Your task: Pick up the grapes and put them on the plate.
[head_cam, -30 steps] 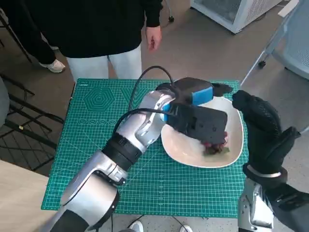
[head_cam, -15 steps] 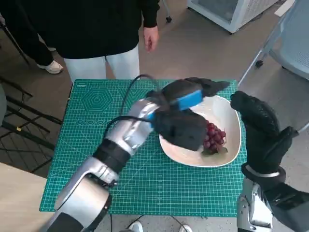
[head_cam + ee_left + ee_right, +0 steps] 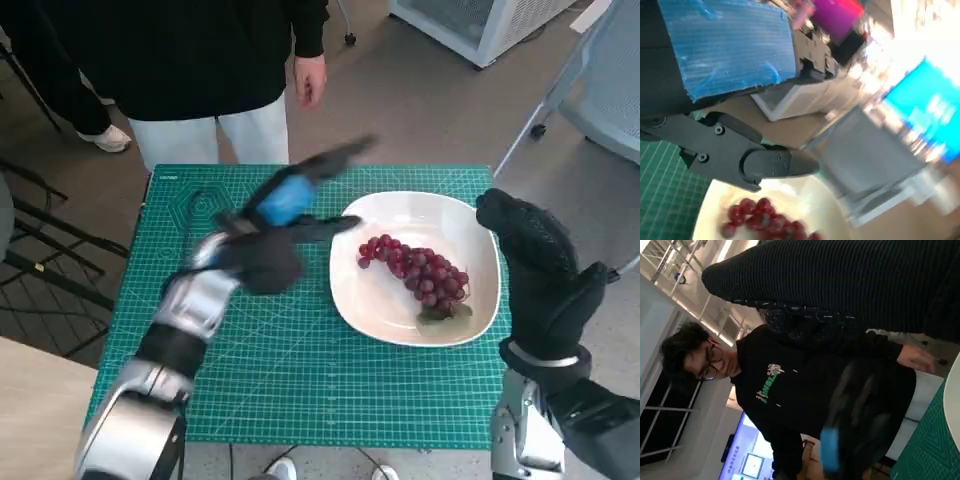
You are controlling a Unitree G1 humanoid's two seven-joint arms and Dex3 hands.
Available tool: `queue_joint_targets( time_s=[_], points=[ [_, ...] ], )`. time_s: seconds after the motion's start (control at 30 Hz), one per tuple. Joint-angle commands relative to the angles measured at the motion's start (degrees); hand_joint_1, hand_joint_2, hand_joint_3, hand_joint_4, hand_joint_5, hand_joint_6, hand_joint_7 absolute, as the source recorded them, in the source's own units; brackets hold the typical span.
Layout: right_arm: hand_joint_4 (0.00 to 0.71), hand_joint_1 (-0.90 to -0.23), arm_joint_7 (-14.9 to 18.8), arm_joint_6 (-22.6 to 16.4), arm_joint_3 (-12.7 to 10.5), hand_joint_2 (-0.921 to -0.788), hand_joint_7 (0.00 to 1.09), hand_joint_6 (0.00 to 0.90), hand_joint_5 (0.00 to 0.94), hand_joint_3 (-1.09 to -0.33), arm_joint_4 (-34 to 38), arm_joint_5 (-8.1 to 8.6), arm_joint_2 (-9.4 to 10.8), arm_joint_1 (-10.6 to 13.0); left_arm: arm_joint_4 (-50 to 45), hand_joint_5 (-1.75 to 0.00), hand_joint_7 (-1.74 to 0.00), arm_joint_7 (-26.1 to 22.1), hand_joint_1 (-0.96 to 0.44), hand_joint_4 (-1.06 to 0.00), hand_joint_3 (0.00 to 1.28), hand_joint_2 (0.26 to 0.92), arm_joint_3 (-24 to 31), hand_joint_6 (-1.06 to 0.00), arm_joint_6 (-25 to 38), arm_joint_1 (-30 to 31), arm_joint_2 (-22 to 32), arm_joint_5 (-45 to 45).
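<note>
Left hand: my left hand [image 3: 268, 238] hangs over the green cutting mat [image 3: 250, 380] just beside the plate's left rim, blurred in the head view, blue-taped back up, fingers spread and pointing toward the plate, nothing in them.
Left arm: I see the pale forearm [image 3: 190, 310] rising from the near left corner of the counter, slanting up toward the plate.
Right hand: my gloved right hand [image 3: 535, 265] is raised at the right edge of the counter, beside the plate's right rim and apart from it; fingers loosely extended, holding nothing as far as I can see.
Grapes: the grapes [image 3: 415, 272] lie on the plate, a dark red bunch running from the left side toward its near right side, with a greenish leaf or stem end at the near tip.
Plate: the white plate [image 3: 430, 210] sits on the mat toward the far right corner of the counter.
Left wrist view: I get the blue tape [image 3: 730, 45] close up, black fingers [image 3: 755, 160] stretched out free above the plate rim [image 3: 705, 210], and the bunch [image 3: 762, 222] below them, untouched; the background is smeared.
Right wrist view: I see the glove [image 3: 850, 285] as a dark band, a person [image 3: 790, 385] in a black top beyond the counter, and my left hand [image 3: 850, 425] as a blur in front.
Head view: the person's legs and one hand [image 3: 310, 80] at the far edge of the counter.
</note>
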Motion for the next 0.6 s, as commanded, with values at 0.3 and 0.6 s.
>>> queue_joint_targets(
  time_s=[0.3, 0.6],
  points=[
    [0.333, -0.659, 1.3, -1.1, 0.51, -0.921, 0.44, 0.007, 0.0, -0.706, 2.75, 0.41, 0.4, 0.73, -6.87, 0.0, -0.02, -20.0, -0.61, -0.44, 0.48, 0.921, 15.31, -0.36, -0.61, 13.98, -5.0, -30.96],
    [0.333, -0.65, 3.36, -3.42, 0.58, -0.921, 0.43, 0.011, 0.001, -0.708, 6.29, 0.95, 0.35, -0.41, -10.99, 0.0, -0.01, -21.76, -0.63, -0.34, 0.53, 0.921, 17.33, -0.32, -3.38, 20.16, -5.95, -31.87]
  ],
)
